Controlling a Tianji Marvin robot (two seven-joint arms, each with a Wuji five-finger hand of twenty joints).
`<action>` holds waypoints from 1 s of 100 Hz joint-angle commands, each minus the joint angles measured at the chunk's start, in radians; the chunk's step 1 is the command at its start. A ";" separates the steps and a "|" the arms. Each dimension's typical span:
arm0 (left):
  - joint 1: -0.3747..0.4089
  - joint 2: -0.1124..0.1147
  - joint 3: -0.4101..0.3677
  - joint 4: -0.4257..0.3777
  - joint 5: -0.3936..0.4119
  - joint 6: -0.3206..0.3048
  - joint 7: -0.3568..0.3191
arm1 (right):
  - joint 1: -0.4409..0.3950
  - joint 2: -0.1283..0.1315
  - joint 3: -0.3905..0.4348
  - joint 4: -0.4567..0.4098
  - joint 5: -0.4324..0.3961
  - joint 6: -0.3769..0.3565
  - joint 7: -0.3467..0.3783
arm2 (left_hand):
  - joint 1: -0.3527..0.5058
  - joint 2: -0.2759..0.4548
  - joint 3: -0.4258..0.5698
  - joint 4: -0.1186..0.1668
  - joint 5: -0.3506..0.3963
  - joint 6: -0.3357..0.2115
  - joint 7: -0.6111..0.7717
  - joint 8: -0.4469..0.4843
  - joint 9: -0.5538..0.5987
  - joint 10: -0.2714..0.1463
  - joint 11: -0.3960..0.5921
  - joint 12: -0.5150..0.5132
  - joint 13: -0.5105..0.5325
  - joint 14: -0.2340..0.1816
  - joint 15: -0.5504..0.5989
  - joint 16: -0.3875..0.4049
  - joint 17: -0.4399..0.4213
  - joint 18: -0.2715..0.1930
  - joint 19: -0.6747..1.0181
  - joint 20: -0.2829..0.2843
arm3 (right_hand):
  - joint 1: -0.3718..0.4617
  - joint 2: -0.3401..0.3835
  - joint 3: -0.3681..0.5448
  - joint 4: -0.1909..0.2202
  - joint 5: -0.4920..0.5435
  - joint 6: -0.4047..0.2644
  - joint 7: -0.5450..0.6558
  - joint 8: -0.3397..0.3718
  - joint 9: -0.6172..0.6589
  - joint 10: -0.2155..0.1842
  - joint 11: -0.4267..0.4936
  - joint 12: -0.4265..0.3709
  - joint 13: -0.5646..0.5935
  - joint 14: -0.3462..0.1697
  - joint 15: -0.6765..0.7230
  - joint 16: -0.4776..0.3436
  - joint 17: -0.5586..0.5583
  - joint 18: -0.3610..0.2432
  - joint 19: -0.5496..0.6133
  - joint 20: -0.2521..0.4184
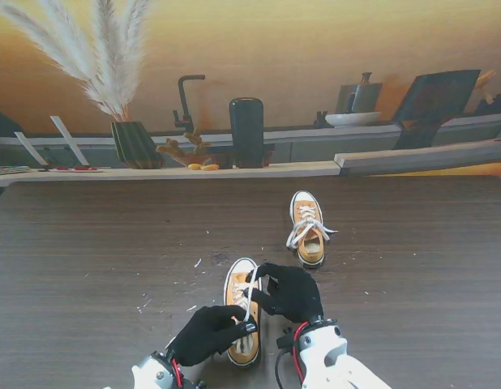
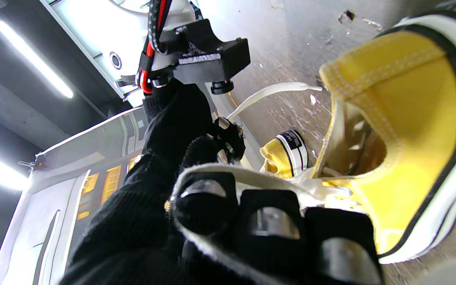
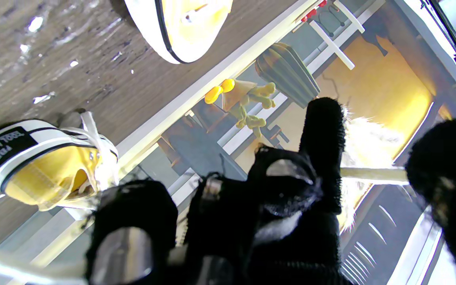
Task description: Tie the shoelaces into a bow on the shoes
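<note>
Two yellow canvas shoes stand on the dark wooden table (image 1: 88,267). The far shoe (image 1: 307,228) (image 3: 42,162) carries a tied white bow. The near shoe (image 1: 239,314) (image 2: 410,118) has loose white laces. My left hand (image 1: 208,332), in a black glove, is curled beside that shoe with a lace (image 2: 212,174) draped over its fingers (image 2: 271,225). My right hand (image 1: 289,292) (image 2: 180,130) sits just right of the shoe, pinching a lace strand (image 1: 251,296) (image 3: 370,175) that runs taut between both hands.
Small white crumbs (image 1: 198,263) lie left of the near shoe. Along the back ledge stand a ribbed vase of pampas grass (image 1: 135,144), a black cylinder (image 1: 246,132), a black faucet (image 1: 186,101) and a bowl (image 1: 352,119).
</note>
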 commanded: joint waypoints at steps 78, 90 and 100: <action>0.060 -0.031 -0.041 -0.030 0.136 0.060 0.168 | -0.035 0.021 0.034 -0.028 0.065 -0.062 0.145 | -0.283 -0.069 -0.032 0.073 -0.132 -0.043 -0.310 -0.144 -0.009 -0.005 0.001 0.041 0.036 -0.047 -0.030 -0.021 0.013 -0.093 0.233 -0.073 | -0.240 0.579 -0.691 -0.012 -0.117 -0.004 -0.065 -0.005 0.067 0.185 0.008 0.035 -0.009 -0.155 0.028 0.058 0.024 0.066 0.236 -0.005; 0.080 -0.039 -0.053 -0.034 0.142 0.055 0.204 | -0.039 0.019 0.039 -0.025 0.070 -0.068 0.139 | -0.305 -0.083 -0.054 0.058 -0.138 -0.009 -0.322 -0.156 -0.013 -0.010 0.000 0.042 0.036 -0.052 -0.029 -0.020 0.014 -0.102 0.234 -0.074 | -0.244 0.589 -0.698 -0.014 -0.122 -0.005 -0.065 -0.003 0.064 0.189 0.007 0.035 -0.009 -0.148 0.027 0.057 0.024 0.076 0.233 -0.005; 0.084 -0.051 -0.049 -0.025 0.128 0.041 0.249 | -0.042 0.018 0.042 -0.024 0.074 -0.072 0.133 | -0.330 -0.064 -0.074 0.048 -0.151 0.021 -0.329 -0.163 -0.014 -0.013 -0.001 0.043 0.036 -0.053 -0.031 -0.019 0.014 -0.107 0.236 -0.074 | -0.243 0.590 -0.701 -0.014 -0.123 -0.007 -0.064 -0.002 0.063 0.191 0.006 0.036 -0.009 -0.146 0.027 0.057 0.024 0.078 0.232 -0.004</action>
